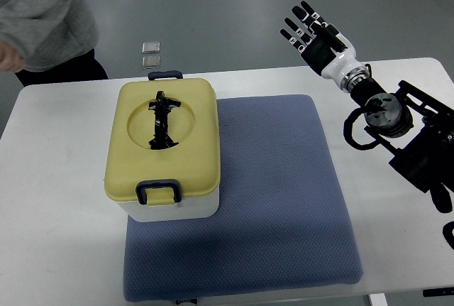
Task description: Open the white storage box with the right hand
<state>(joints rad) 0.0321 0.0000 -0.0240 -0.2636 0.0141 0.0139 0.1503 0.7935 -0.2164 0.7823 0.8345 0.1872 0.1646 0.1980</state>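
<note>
Storage box (167,151) is sitting closed, yellow lid (163,135) on, at the blue mat's (284,199) left edge. I am holding my right hand (314,34) raised well beyond it, fingers spread and gripping nothing.

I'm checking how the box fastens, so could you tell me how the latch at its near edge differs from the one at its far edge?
The near latch faces the camera, so its whole dark loop shows against the yellow lid. The far latch peeks over the lid's back edge, so only its top bar shows. The near one looks larger, being closer. Both are dark, sit midway along their edges and appear closed on the white storage box. The right hand hovers apart, fingers spread.
</note>
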